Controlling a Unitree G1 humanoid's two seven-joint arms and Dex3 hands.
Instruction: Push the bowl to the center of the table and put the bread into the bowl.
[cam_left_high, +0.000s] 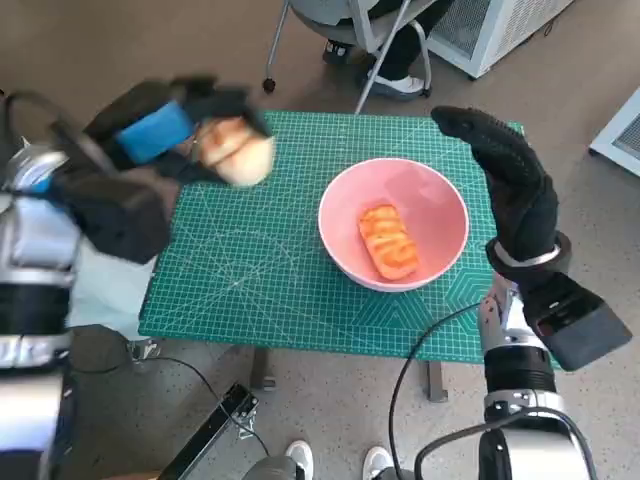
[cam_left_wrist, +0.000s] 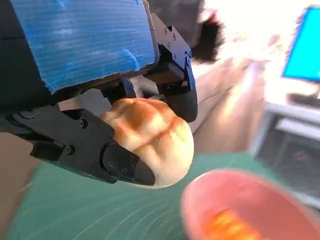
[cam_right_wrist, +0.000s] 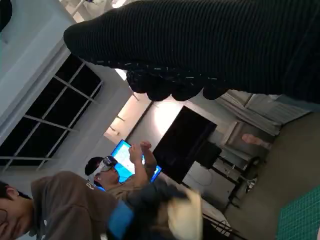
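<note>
Currently: Left Hand Holds Bun Above Counter, Bowl Near Centre With One Piece Inside

Left hand (cam_left_high: 175, 130): raised over the far left part of the counter (cam_left_high: 250, 290), fingers clamped on a pale round bread bun (cam_left_high: 243, 152). The left wrist view confirms the grip: black fingers (cam_left_wrist: 120, 162) lie along one side of the bun (cam_left_wrist: 152, 142) and another black part presses it from the opposite side, under the blue-taped back. The bun is off the surface and well to the left of the bowl, not over it.

Right hand (cam_left_high: 515, 185): held upright well above and to the right of the bowl, gloved fingers extended and close together, holding nothing. It does not touch the rim. The right wrist view shows the glove (cam_right_wrist: 210, 45) as a dark band with fingertips curled slightly at its edge.

Pink bowl (cam_left_high: 440, 195): stands on the green cutting mat that covers the counter, somewhat right of centre. It contains one orange-brown oblong bread piece (cam_left_high: 388, 241), lying on the bowl's floor. The left wrist view shows the bowl (cam_left_wrist: 240, 195) blurred, beneath and beside the held bun.

Surroundings: a chair (cam_left_high: 350, 25) and a person's feet beyond the far edge; shoes (cam_left_high: 300, 458) at the near edge; people (cam_right_wrist: 65, 205) in the right wrist view.
</note>
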